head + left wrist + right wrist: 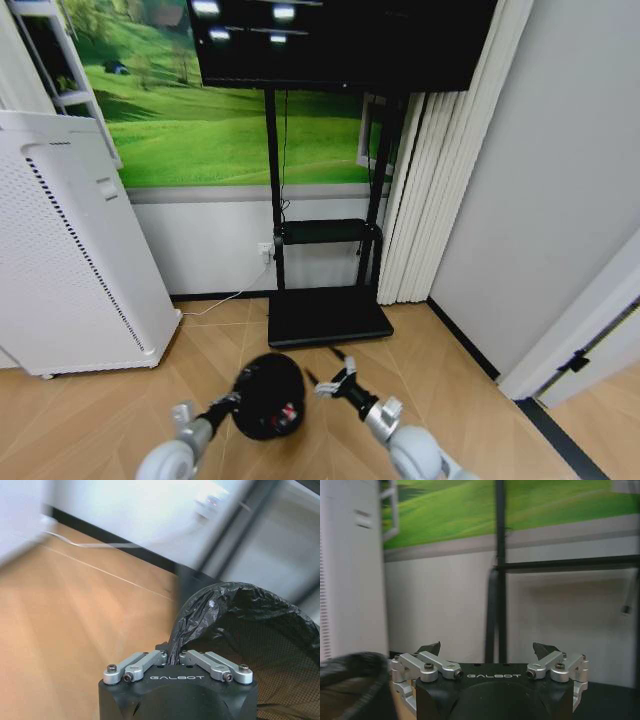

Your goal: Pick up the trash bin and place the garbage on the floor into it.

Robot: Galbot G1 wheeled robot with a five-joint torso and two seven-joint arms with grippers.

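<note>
The trash bin (262, 388), small, round and black with a bag liner, hangs just above the floor (110, 420) in front of me. My left gripper (233, 402) is shut on its near rim; the left wrist view shows my left gripper (173, 655) pinching the crinkled liner edge of the trash bin (240, 630). Inside the bin lies a red-and-white bit of garbage (290, 411). My right gripper (335, 381) hovers open just right of the bin with nothing between its fingers. In its wrist view my right gripper (489, 650) stands wide apart beside the bin's rim (350, 672).
A tall white appliance (70, 250) stands at the left. The black TV stand's flat base (328, 318) lies straight ahead under the screen, with a white cable (225, 300) on the floor beside it. Curtains (440, 170) and a wall close off the right.
</note>
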